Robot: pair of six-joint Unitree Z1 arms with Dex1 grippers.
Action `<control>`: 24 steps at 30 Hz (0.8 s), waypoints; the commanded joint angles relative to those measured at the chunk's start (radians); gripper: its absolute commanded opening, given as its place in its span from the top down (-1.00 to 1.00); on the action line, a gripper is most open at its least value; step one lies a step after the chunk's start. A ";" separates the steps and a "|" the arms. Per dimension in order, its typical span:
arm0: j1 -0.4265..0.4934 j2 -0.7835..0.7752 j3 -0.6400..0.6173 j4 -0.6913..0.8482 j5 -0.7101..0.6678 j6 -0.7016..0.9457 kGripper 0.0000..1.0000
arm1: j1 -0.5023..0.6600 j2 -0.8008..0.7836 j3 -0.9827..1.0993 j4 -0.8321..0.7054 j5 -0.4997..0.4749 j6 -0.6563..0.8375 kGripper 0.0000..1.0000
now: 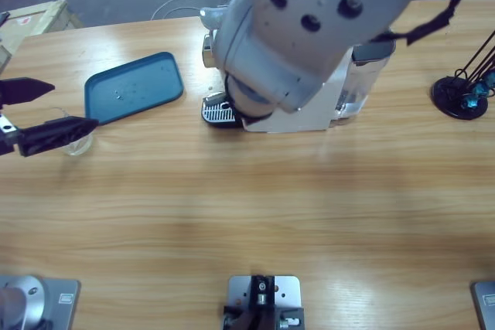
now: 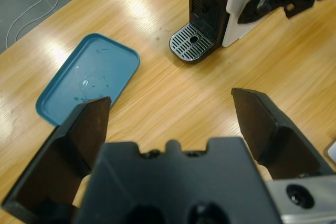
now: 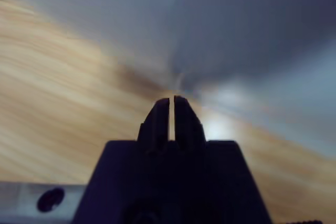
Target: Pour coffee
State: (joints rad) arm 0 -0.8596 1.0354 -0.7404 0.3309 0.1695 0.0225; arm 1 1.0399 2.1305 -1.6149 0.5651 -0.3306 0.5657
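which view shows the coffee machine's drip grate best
The left wrist view: the drip grate is unobstructed under the coffee machine. The high view shows most of it, beside an arm's elbow; the right wrist view doesn't show it.

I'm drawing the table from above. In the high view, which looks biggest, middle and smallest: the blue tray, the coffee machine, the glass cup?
1. Coffee machine, though the silver arm covers much of it.
2. Blue tray.
3. Glass cup, partly hidden under the left gripper, whose jaws are open.

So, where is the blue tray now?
In the high view the blue tray lies flat on the table's left part, between the open left gripper and the white coffee machine.
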 commanded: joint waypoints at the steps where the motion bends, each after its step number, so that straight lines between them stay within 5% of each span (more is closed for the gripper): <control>1: -0.010 -0.005 0.034 0.008 -0.008 -0.010 -0.98 | 0.093 -0.280 -0.222 0.059 -0.152 -0.358 -1.00; 7: -0.010 -0.045 0.048 0.004 -0.002 -0.036 -0.98 | 0.147 -0.456 -0.217 0.064 -0.197 -0.393 -1.00; 12: 0.014 -0.103 0.089 0.041 0.191 -0.159 -0.98 | 0.147 -0.625 0.105 0.053 -0.257 -0.296 -1.00; 19: 0.384 -0.113 0.078 0.078 0.223 -0.184 -0.98 | 0.147 -0.886 0.572 -0.039 -0.252 -0.181 -1.00; 24: 0.467 0.012 0.101 0.061 0.211 -0.238 -0.98 | 0.147 -0.966 0.703 -0.045 -0.242 -0.159 -1.00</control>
State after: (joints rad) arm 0 -0.4883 0.9379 -0.6896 0.3899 0.3760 -0.1556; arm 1 1.1809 1.3016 -1.0848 0.5409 -0.5749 0.3693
